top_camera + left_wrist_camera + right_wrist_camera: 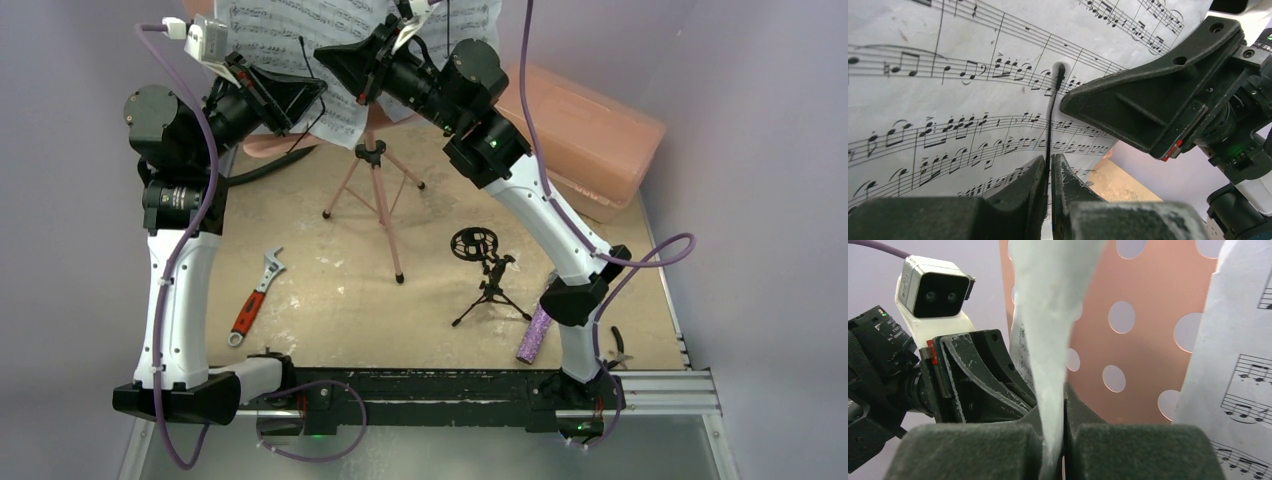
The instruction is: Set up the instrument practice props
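Observation:
The pink music stand (375, 190) stands on its tripod legs at the back of the table; its perforated desk (1148, 340) fills the right wrist view. White sheet-music pages (300, 40) lean on it. My left gripper (1049, 162) is shut on a thin black wire arm (1050, 120) that lies across the front of a page (948, 115). My right gripper (1062, 390) is shut on the edge of a white page (1043, 315), close beside the left gripper (320, 88). The purple glitter microphone (535, 335) lies near the right arm's base. The small black mic stand (490, 285) stands by it with its ring mount (473, 243).
A salmon plastic box (590, 135) sits at the back right. A red-handled wrench (255, 295) lies on the left of the table. Small pliers (620, 350) lie by the right edge. Purple cables hang from both arms.

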Controlling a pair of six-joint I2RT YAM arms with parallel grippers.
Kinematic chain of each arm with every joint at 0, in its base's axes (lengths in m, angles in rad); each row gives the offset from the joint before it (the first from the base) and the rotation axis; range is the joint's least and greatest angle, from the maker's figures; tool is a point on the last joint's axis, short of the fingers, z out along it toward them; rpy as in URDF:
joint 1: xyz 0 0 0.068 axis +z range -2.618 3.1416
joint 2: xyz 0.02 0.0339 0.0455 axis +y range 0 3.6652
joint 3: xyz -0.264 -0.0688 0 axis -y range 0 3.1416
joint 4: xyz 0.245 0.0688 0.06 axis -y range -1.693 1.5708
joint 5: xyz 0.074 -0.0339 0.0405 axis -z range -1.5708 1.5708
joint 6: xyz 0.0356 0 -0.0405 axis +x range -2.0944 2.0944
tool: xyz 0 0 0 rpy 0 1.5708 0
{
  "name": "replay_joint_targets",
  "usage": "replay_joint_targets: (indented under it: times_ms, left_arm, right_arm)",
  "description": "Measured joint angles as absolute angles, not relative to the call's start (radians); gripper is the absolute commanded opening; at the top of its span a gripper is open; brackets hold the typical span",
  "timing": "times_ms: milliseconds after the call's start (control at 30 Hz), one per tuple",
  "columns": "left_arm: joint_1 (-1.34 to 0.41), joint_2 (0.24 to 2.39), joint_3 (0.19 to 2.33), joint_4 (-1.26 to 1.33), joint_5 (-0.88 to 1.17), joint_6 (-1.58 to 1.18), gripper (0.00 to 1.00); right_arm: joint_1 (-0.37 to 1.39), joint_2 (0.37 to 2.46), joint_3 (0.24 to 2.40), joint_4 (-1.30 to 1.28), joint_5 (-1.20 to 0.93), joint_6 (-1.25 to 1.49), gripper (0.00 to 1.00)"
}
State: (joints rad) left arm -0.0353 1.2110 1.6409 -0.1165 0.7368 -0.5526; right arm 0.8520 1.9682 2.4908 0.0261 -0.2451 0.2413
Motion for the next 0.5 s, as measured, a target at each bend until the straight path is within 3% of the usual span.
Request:
replay_joint_targets:
  times_ms: [300,500]
  left_arm:
    - [-0.035,1.188,1.64,-0.086,0.727,-0.552,0.2]
    - [-0.035,1.169,1.64,-0.079,0.718,-0.537,0.22]
  right_arm:
    - [0.853,1.968,2.461,0.032,-0.22,0.253,0.2]
    - [0.853,1.962,2.425,0.037,-0.192,0.253,0.26]
